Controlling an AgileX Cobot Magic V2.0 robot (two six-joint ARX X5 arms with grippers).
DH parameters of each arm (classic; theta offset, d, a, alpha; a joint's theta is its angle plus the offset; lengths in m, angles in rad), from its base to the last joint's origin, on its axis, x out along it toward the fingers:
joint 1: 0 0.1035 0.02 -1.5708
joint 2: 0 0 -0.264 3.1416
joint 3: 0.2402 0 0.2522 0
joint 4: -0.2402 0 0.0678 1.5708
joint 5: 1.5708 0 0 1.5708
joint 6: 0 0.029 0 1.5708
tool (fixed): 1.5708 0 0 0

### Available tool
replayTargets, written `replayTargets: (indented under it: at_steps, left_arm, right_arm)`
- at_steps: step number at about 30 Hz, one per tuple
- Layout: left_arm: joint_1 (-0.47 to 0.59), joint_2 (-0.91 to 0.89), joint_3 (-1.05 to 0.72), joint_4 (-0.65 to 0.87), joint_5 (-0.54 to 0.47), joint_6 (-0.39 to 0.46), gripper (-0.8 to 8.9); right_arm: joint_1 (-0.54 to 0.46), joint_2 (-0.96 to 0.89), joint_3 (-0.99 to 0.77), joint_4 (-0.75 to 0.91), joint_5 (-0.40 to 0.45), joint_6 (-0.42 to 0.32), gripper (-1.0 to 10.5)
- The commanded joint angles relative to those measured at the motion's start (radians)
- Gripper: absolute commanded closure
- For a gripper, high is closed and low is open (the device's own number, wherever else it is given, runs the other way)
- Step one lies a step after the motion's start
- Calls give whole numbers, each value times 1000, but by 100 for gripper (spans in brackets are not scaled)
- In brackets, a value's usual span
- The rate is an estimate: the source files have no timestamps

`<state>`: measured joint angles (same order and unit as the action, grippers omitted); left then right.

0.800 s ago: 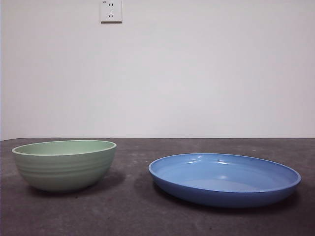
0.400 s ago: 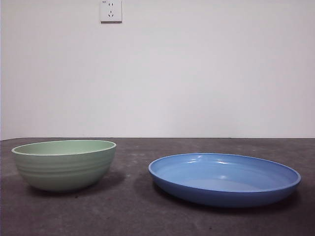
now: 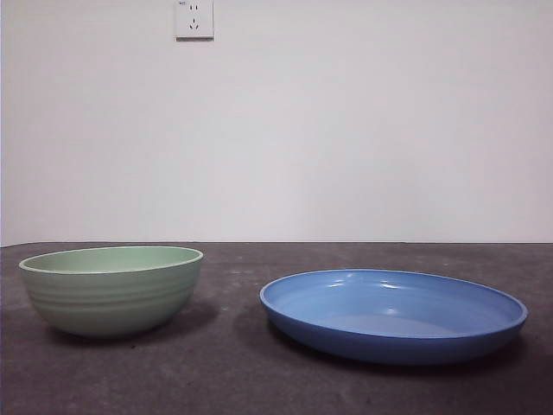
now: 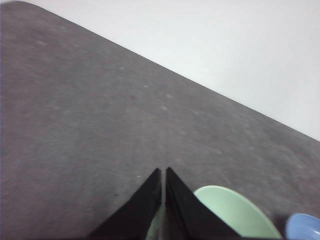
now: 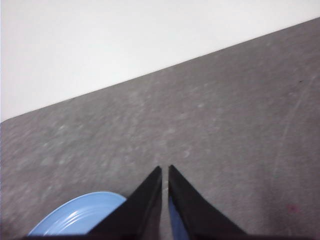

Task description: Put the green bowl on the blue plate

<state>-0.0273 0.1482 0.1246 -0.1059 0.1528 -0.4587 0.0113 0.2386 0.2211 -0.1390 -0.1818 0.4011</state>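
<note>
Both grippers, left gripper (image 4: 163, 172) and right gripper (image 5: 165, 170), are hanging with jaws together; the left, probably nearer the green bowl (image 3: 112, 290), should be opening over its rim, the blue plate (image 3: 393, 313) sitting apart on the table (image 3: 259, 380).

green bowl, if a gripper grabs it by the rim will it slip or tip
The green bowl looks rigid, so it should lift without flexing. Its smooth, thin rim may slip between narrow jaws. Gripped on one side, it would probably hang tilted. Pushed, its narrow base suggests it slides rather than rolls.

- You see the green bowl (image 3: 111, 290): pale sage, ridged bands.
- The blue plate (image 3: 393, 315): glossy medium blue.
- The table (image 3: 233, 372): dark mottled grey.
</note>
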Motion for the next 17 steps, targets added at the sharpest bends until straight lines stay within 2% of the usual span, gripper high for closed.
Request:
replayTargets:
  at_steps: [1,7,12,15,17]
  left_arm:
    - [-6,63,68,12,13,0,795]
    - [-20,270,254,-56,14,35,795]
    - [-35,457,457,-187,22,129,795]
    - [-49,558,577,-255,67,164,795]
    - [-66,628,657,-302,131,169,795]
  right_arm:
    - [0,85,80,-30,-4,11,930]
    - [0,285,266,-114,-140,-13,930]
    - [5,411,382,-173,-292,-13,929]
    - [24,469,436,-216,-354,-19,929]
    - [45,509,473,-251,-383,-37,929]
